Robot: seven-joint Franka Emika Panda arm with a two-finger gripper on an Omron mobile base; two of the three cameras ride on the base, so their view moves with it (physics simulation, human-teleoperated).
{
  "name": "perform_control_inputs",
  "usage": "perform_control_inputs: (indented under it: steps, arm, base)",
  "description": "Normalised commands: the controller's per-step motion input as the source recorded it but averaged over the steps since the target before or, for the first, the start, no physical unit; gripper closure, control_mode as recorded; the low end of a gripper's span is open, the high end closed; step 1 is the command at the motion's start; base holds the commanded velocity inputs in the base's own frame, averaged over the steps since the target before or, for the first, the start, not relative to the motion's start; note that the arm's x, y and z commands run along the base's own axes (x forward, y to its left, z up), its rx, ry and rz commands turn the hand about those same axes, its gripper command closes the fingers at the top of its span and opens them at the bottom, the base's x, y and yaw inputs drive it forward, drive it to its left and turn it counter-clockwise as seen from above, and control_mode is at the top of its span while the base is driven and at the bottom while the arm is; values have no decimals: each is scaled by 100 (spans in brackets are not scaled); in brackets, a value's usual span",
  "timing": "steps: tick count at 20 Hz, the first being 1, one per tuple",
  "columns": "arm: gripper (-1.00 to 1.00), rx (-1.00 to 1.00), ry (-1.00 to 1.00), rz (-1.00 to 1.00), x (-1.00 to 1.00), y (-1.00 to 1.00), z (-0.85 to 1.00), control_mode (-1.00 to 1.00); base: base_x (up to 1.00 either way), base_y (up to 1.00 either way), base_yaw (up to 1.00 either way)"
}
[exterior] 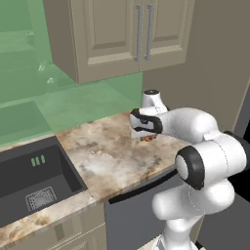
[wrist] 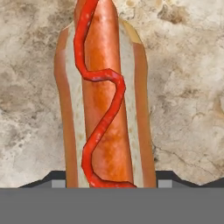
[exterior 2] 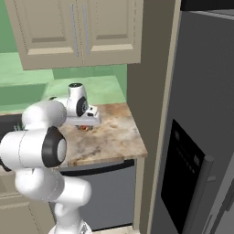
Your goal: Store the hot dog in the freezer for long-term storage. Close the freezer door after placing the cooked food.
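The hot dog, a reddish sausage with a ketchup squiggle in a tan bun, lies lengthwise on the marbled counter right under the hand. My gripper is shut on the hot dog, one dark fingertip pressed to each side of the bun. From the base cameras, the hand points down at the counter's right end, and a bit of the hot dog peeks out below the gripper. The freezer door, grey with a black dispenser panel, stands open to the right.
A dark sink is set into the counter's left part. Beige wall cabinets hang above the hand. A tall beige side panel separates the counter from the refrigerator. A grey dishwasher front sits under the counter.
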Motion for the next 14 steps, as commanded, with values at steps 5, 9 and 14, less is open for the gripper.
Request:
perform_control_inputs:
  steps: [5,9,14]
  arm:
    - [100,0,-8,-6,-74,0,58,-100]
    - [100,0,-9,-6,-60,0,62,-100]
    - [100,0,-5,-5,-48,0,69,-100]
  base:
    - [0,0,0]
    - [0,0,0]
    - [0,0,0]
